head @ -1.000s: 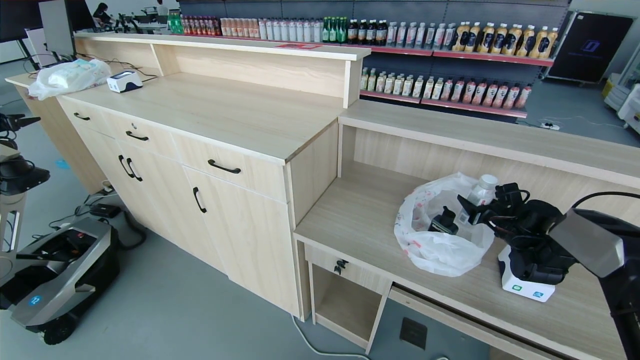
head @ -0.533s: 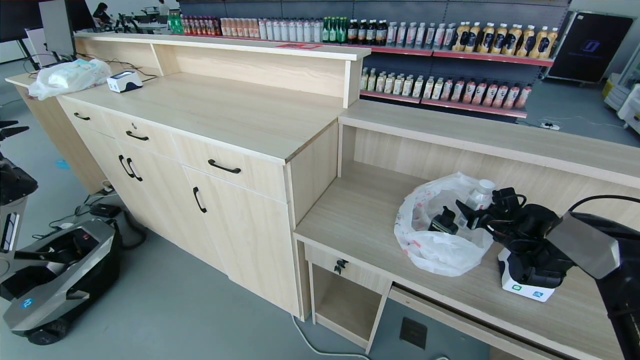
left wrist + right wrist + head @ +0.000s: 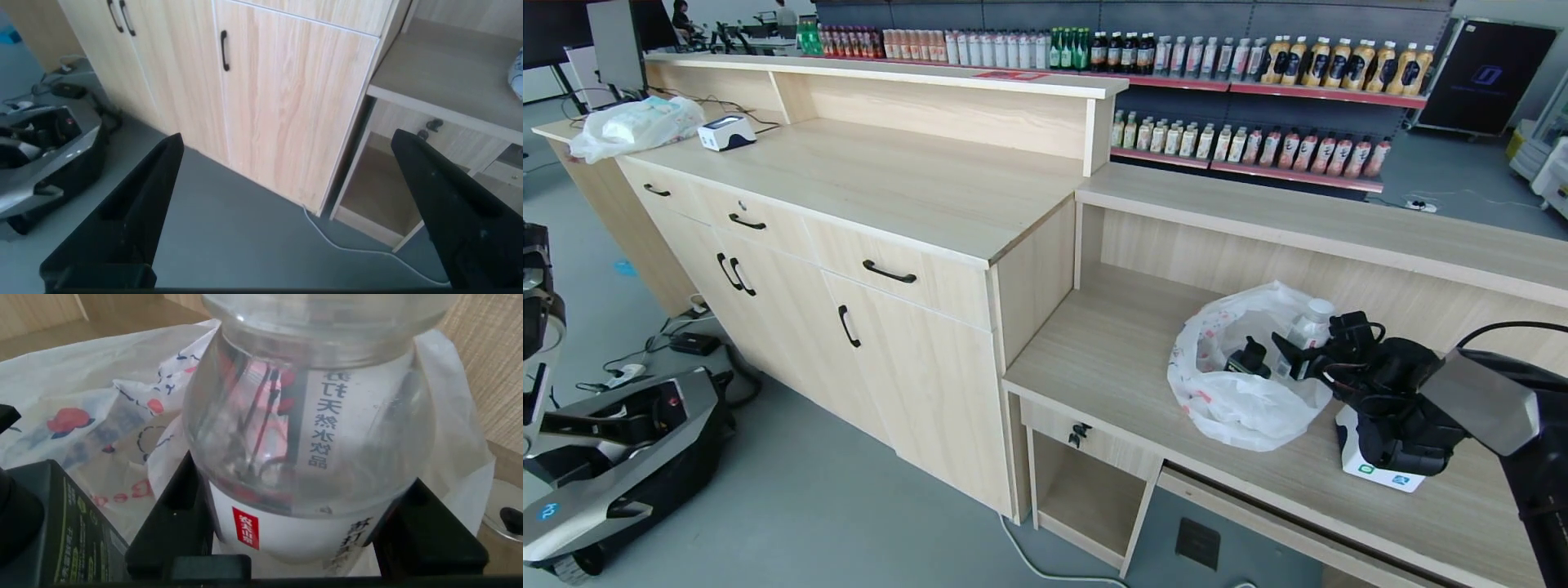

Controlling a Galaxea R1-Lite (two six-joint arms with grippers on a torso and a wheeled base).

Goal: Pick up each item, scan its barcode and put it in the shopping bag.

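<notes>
My right gripper [image 3: 1303, 341] is shut on a clear water bottle [image 3: 1309, 320] with a white cap, holding it upright over the mouth of the white plastic shopping bag [image 3: 1237, 408] on the low counter. In the right wrist view the bottle [image 3: 306, 425] sits between the two black fingers [image 3: 176, 527], with the bag [image 3: 98, 400] just beyond it. A dark boxed item [image 3: 1248, 358] lies inside the bag [image 3: 57, 531]. The white barcode scanner [image 3: 1376, 472] stands under my right arm. My left gripper [image 3: 282, 220] hangs open over the grey floor in front of the cabinet doors.
A tall wooden cabinet [image 3: 890, 245] rises left of the low counter [image 3: 1094, 351]. On its far end lie another white bag [image 3: 633, 126] and a second scanner [image 3: 725, 132]. Drink shelves [image 3: 1258, 82] line the back wall. A raised ledge [image 3: 1307, 216] borders the counter's back.
My right gripper has lowered the bottle slightly toward the bag's mouth. Another machine has shifted at the left edge of the head view.
</notes>
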